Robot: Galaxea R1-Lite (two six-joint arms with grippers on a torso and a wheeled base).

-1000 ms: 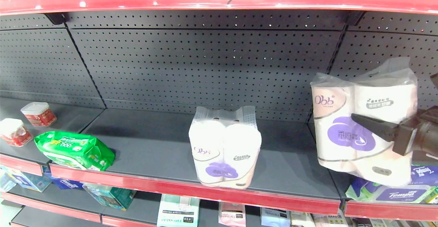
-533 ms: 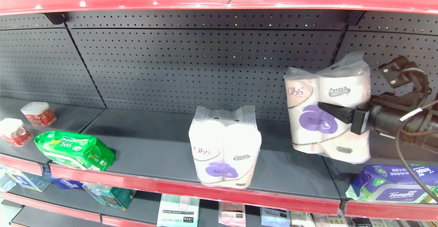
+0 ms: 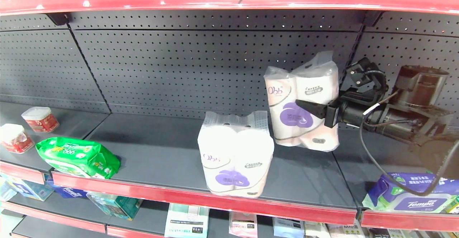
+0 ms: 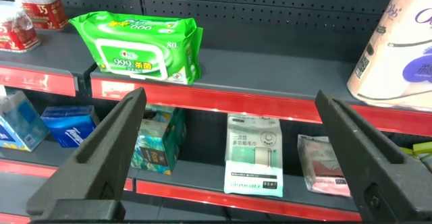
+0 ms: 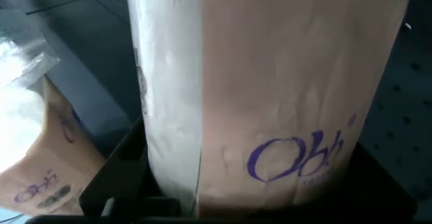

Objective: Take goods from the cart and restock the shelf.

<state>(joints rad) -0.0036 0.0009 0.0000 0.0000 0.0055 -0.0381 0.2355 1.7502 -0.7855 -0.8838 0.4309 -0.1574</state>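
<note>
Right of centre in the head view, the right gripper (image 3: pixel 311 109) holds a four-roll toilet paper pack (image 3: pixel 287 98), its fingers closed on the wrapper's sides. Over the last second this pack has travelled from the frame's right edge toward the middle and deeper into the bay, shrinking as it goes. It now hangs above the grey shelf (image 3: pixel 161 152), not yet resting, its shadow on the board below. The carry looks almost done; lowering and letting go appear to remain.

A matching standing pack (image 3: pixel 235 155) sits at the shelf's front edge, just left of and in front of the carried one. It is the nearest obstacle, so the set-down spot probably lies behind or beside it. The right wrist view shows the held pack (image 5: pixel 270 82) close up.

Far left lie a green wet wipes pack (image 3: pixel 77 157) and two red jars (image 3: pixel 40 119). A blue tissue pack (image 3: pixel 412 196) lies lower right. The left gripper (image 4: pixel 229 102) is spread wide and holds nothing.
</note>
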